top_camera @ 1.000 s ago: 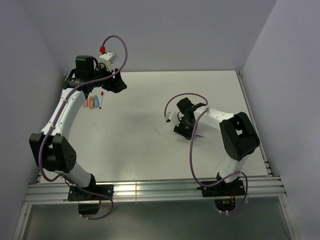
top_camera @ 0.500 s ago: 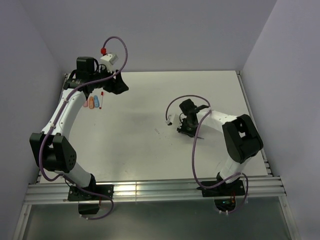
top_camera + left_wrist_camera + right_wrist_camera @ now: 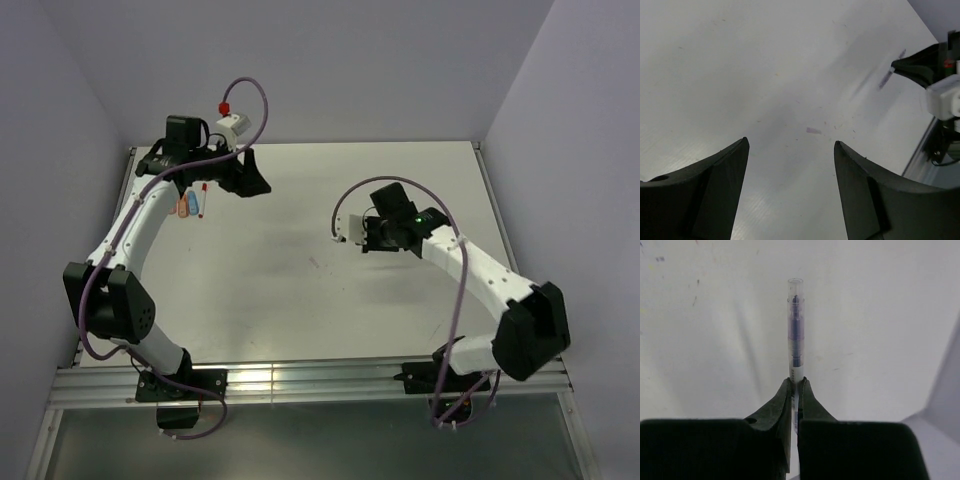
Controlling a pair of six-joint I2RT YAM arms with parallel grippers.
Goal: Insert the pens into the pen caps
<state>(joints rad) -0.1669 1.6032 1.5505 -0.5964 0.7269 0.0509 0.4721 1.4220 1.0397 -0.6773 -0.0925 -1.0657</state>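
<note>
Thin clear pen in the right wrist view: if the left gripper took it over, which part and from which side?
Probably the free far end of the thin clear pen, coming in crosswise to its length. The right gripper is shut around its middle, and that end juts straight out with nothing beside it.

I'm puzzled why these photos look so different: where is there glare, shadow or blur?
Top view: even light, soft shadows on the table, bright glare on the metal rail. Left wrist view: the open left gripper shows as dark shapes; a distant purple streak is smeared. Right wrist view: the pen pinched in the right gripper is fairly sharp, with a faint shadow beside it.
</note>
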